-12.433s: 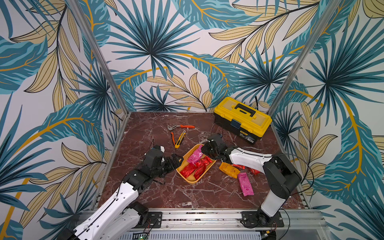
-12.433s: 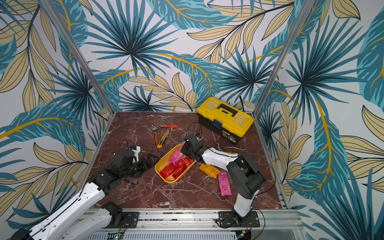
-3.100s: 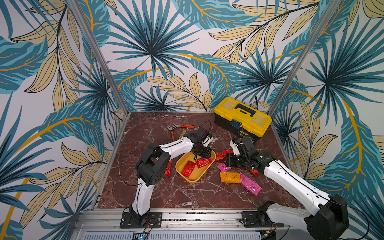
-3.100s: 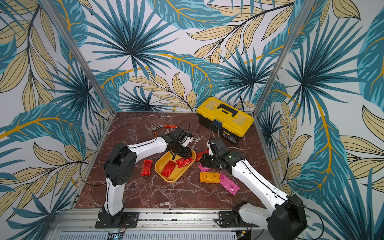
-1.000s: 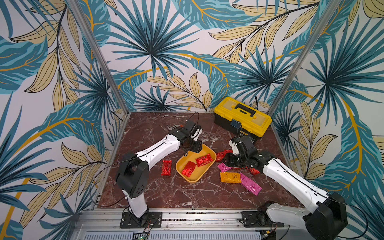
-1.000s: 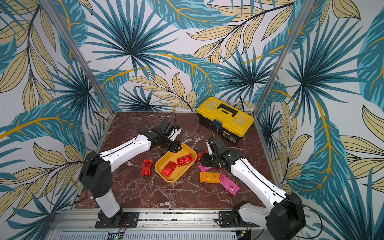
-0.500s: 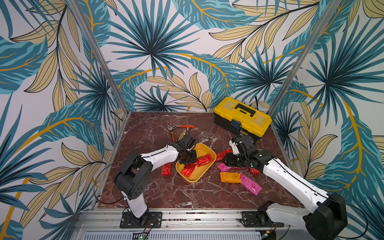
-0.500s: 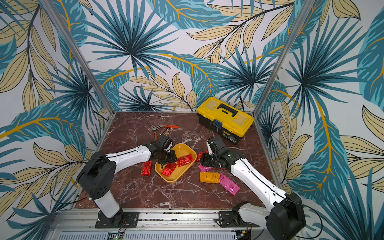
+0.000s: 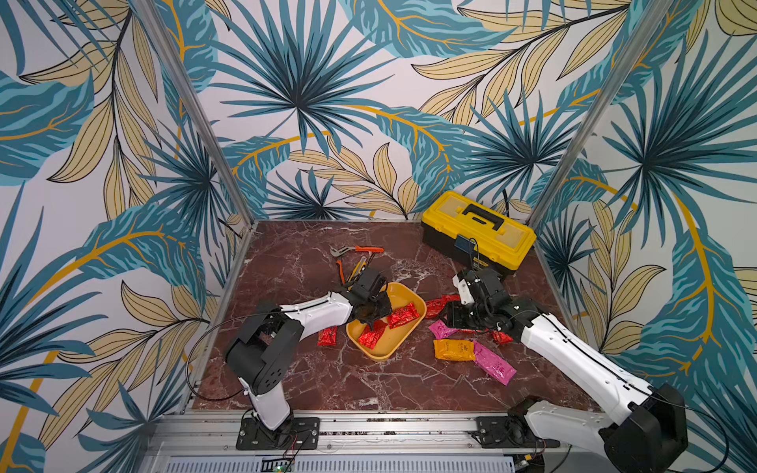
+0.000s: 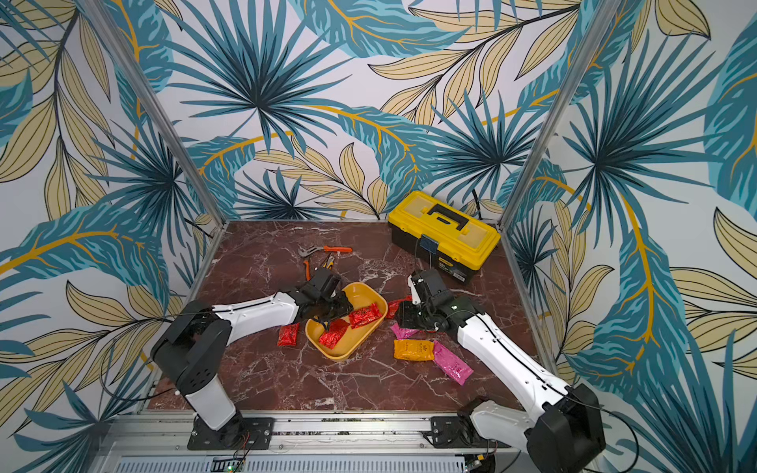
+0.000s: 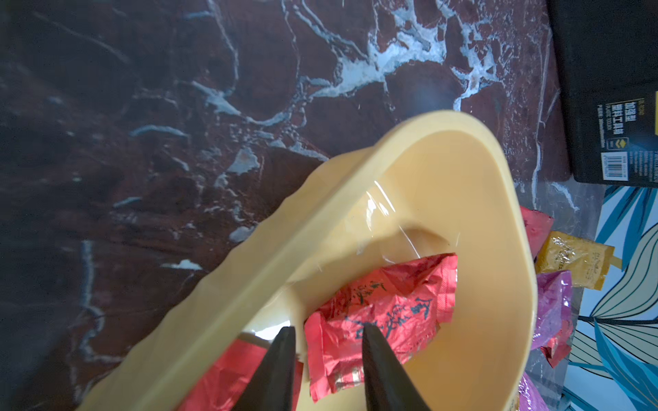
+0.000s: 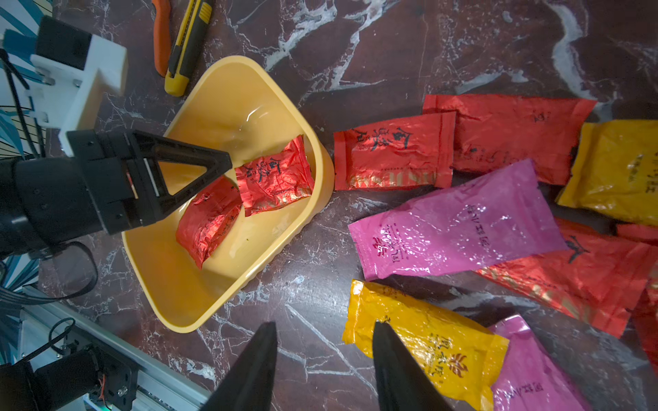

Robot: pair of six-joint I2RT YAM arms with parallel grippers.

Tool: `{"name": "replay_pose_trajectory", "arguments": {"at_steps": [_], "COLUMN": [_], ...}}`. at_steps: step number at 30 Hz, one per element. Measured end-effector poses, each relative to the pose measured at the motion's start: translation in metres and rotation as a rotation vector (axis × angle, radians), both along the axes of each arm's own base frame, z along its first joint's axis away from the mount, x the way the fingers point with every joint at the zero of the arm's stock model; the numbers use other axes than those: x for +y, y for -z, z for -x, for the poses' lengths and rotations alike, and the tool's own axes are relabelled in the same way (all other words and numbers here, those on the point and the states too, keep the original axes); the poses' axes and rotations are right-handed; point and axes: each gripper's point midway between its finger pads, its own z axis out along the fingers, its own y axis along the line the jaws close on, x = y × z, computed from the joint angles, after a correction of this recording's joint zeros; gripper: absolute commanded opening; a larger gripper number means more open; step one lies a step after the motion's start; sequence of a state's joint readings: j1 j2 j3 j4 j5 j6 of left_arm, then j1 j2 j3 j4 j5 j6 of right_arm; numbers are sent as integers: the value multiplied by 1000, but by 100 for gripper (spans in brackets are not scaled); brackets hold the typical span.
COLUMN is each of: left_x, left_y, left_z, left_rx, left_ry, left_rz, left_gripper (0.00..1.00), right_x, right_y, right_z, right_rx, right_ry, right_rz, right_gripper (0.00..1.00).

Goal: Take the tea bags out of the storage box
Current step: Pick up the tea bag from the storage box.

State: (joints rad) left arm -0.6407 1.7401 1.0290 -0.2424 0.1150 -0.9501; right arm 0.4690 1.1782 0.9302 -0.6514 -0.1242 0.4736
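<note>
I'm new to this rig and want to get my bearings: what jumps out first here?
A yellow tray in the middle of the table holds two red tea bags, with the open left gripper poised over them. Right of it, red, pink and orange sachets lie scattered near the right gripper. A yellow toolbox sits at the back right corner.

— A living room, with that wallpaper?
— No, a robot lab booth. The leaf-print walls [image 9: 303, 82] are panels between aluminium posts [image 9: 198, 118], boxing in a marble-look worktop [image 9: 327, 381].
— And the machines?
— The left arm [image 9: 315, 313] and right arm [image 9: 573, 356] are bolted to a metal rail [image 9: 389, 426] out front, cables hanging loose. The yellow toolbox [image 9: 479, 229] and pliers [image 9: 360, 248] say workshop.
</note>
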Motion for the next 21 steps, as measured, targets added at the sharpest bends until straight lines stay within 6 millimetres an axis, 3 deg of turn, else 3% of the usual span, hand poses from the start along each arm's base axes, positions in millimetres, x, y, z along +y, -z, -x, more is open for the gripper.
{"name": "replay_pose_trajectory", "arguments": {"at_steps": [13,21], "left_x": [-3,-16], "left_y": [24,13], "left_z": [2,-6], "left_rx": [37,12], "left_ry": [2,-2], "left_rz": [-22,58], "left_gripper": [45,46], "right_x": [-2,-4], "right_y": [-1,-2], "right_z": [-2,-3], "right_rx": [-5,-5], "right_ry": [1,3], "right_rz": [1,0], "right_gripper": [49,49]}}
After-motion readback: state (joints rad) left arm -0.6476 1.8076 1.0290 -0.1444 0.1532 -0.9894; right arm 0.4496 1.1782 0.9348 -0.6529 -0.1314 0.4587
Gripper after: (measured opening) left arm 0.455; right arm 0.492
